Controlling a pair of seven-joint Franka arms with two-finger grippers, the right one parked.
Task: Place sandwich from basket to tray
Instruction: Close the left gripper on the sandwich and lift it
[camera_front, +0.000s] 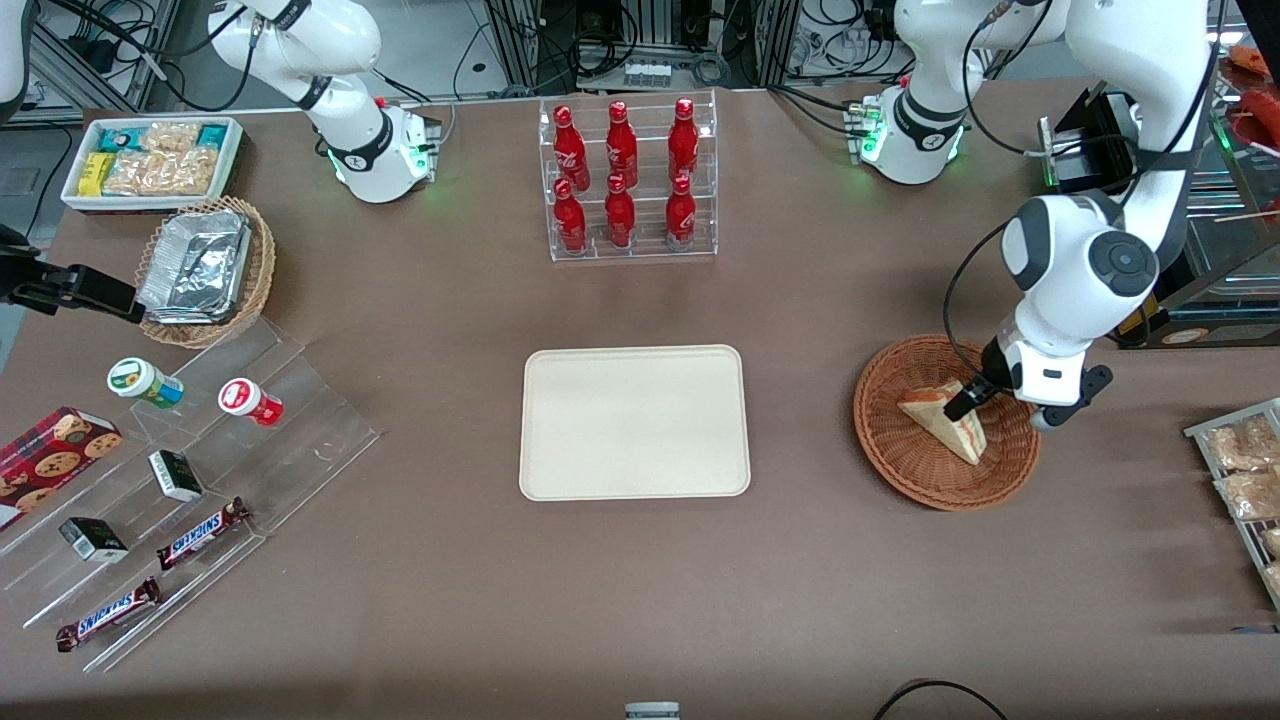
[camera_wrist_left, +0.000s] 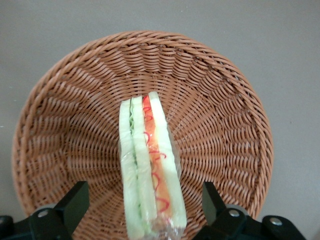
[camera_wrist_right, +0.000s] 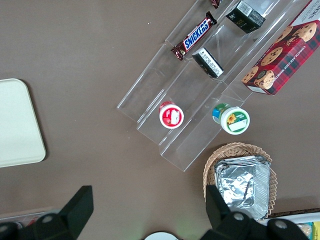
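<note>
over the basket: the tool (camera_wrist_left: 145, 210) hangs low with its fingers (camera_wrist_left: 75, 200) spread wide, one each side of the sandwich, gripping nothing.
sandwich (camera_front: 945, 418): on edge in the basket (camera_front: 900, 455), so flat bread faces meet the fingers.
tray (camera_front: 634, 421): bare on the bench (camera_front: 640, 600), well apart, ready to receive.

Six red bottles (camera_front: 625, 175) in rack; Snickers bars (camera_front: 203, 532).

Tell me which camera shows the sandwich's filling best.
The left wrist view: the sandwich lies in the basket cut edge up, between the open gripper fingers. The front view shows mostly its bread side; the right wrist view misses it.
</note>
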